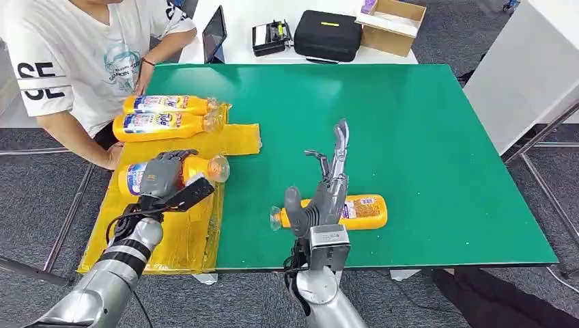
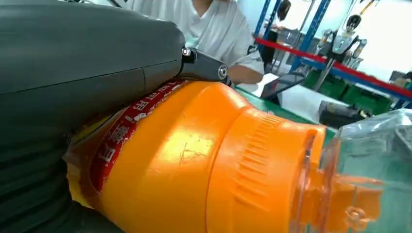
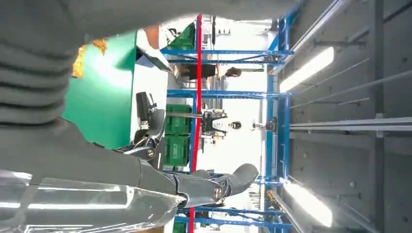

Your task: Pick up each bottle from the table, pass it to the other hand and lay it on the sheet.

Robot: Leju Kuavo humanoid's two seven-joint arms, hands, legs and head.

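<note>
An orange bottle (image 1: 201,166) with a clear cap hangs above the yellow sheet (image 1: 177,232) at the table's left edge, and my left hand (image 1: 164,176) grips it around the body. In the left wrist view the same bottle (image 2: 194,160) sits under my left hand (image 2: 73,73). Two more orange bottles (image 1: 167,104) (image 1: 164,124) lie side by side on the sheet's far end. Another bottle (image 1: 365,210) lies on the green table (image 1: 423,150) near the front edge. My right hand (image 1: 328,191) stands over its cap end, fingers straight and spread. Its clear cap (image 3: 73,208) appears beside my right hand (image 3: 73,155).
A person in a white shirt (image 1: 82,61) sits at the table's left, one hand (image 1: 143,76) on the far corner, the other (image 1: 113,157) close to the sheet. A tablet (image 1: 214,34), a black case (image 1: 328,34) and a cardboard box (image 1: 392,24) lie beyond.
</note>
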